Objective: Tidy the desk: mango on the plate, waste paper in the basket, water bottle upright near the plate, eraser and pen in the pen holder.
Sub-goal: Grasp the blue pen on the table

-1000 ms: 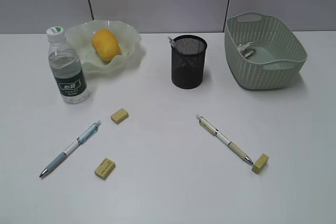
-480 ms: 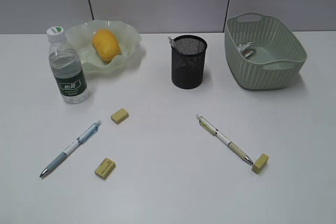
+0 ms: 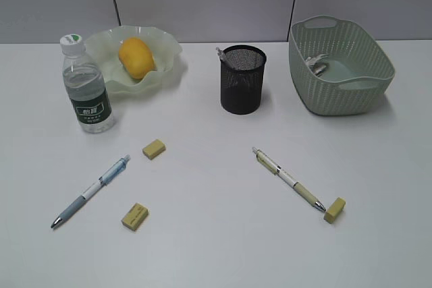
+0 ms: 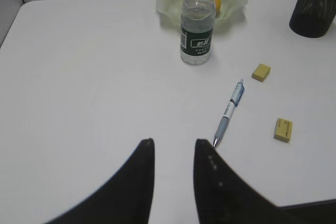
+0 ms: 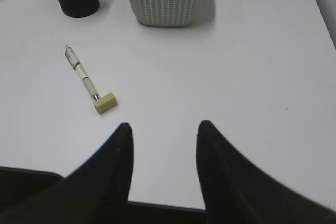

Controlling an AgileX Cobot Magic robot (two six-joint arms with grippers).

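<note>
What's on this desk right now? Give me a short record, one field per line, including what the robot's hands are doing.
mango: on the plate
water bottle: upright beside the plate
waste paper: in the basket
pen holder: already holds one pen-like item
loose pens: blue pen, beige pen
loose erasers: three, one at the beige pen's tip
left end effector: open, empty
right end effector: open, empty

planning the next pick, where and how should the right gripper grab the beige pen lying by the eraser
Grip the beige pen mid-barrel from straight above, jaws across its width. It lies flat and diagonal, and its tip end touches the eraser, so stay clear of that end.
</note>
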